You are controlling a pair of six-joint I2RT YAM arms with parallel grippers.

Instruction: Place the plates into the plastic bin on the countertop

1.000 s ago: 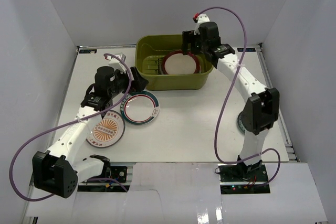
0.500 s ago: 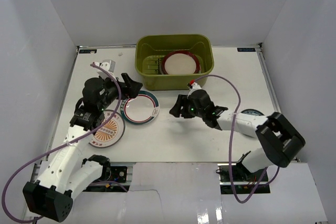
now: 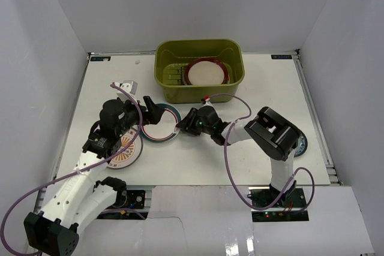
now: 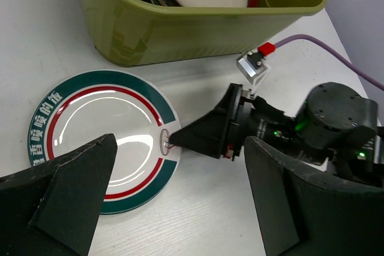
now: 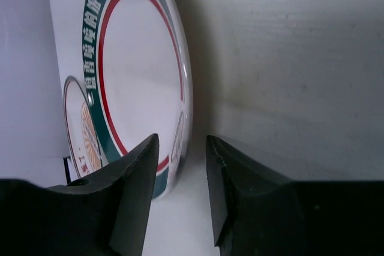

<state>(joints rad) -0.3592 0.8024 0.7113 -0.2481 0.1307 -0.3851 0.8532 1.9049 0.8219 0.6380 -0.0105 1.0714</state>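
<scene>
Olive-green plastic bin (image 3: 186, 93) sits at the far middle of the white counter (image 3: 198, 160). Inside it you have the maroon-rimmed cream plate (image 3: 206, 74), lying on the slotted bottom, right of centre.

Teal-rimmed white plate (image 3: 157, 130) lies flat on the counter just in front of the bin, apart from it. Orange-sunburst plate (image 3: 120, 151) lies to its left, close by; the left arm covers part of it. Far right, a dark teal plate (image 3: 302, 144) peeks out from behind the right arm's elbow; its pattern is not readable.

Your right gripper (image 5: 180, 148) is low, reaching leftward across the counter to the teal-rimmed white plate's right edge. Its fingers (image 5: 135, 178) stand partly apart and straddle that rim, one over the plate and one down by the counter, with a gap showing on each side. Nothing is grasped.

Your left gripper (image 3: 153, 107) hovers over the far part of the same plate, fingers (image 4: 66, 196) spread wide, released, holding nothing. In the left wrist view, the right gripper's tip meets the plate's rim between the two left fingers.
</scene>
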